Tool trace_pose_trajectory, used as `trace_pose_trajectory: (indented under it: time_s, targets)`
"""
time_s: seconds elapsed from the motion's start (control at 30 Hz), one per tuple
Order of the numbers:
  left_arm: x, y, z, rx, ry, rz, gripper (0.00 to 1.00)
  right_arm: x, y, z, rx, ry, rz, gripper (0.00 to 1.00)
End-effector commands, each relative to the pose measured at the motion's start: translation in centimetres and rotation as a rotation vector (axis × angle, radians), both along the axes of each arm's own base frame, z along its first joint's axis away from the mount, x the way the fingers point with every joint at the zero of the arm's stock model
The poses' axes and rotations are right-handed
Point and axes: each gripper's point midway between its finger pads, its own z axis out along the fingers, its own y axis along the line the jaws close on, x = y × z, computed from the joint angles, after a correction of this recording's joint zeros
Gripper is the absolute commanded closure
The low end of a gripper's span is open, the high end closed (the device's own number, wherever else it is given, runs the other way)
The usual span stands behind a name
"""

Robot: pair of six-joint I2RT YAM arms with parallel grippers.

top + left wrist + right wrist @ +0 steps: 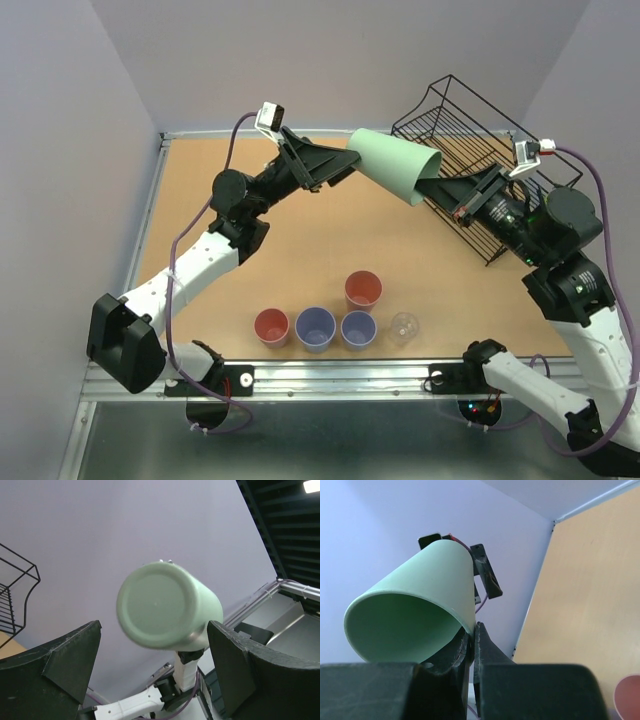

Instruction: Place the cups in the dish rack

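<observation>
Closest to your right wrist lens, the right pincer (472, 630) is clamped shut on the rim of the green cup (415, 610), one finger inside the mouth and one outside. You have that cup up in the air on its side, above the far part of the table (300, 230), with its open mouth facing the right pincer and its flat base facing the left arm. Your left pincer (338, 165) is spread wide, its two fingers either side of the base; from the left wrist view they seem to stand just clear of the cup, though you cannot be sure of contact from these angles. Just right of the cup, the rack (470, 130) stands at the far right of the table, with your right arm in front of it. Near the front edge a row runs left to right: red cup (271, 326), blue cup (315, 327), second blue cup (358, 328), clear cup (404, 326). Your second red cup (363, 290) stands just behind the second blue cup.
</observation>
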Motion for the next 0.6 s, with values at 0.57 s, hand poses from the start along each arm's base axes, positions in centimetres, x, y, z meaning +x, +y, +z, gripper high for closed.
trace_pose_trajectory:
  time_s: [0.57]
  targets:
    - [-2.2, 0.4, 5.7, -0.12, -0.158, -0.02, 0.11, 1.4, 1.5, -0.2, 0.03, -0.044, 0.046, 0.99]
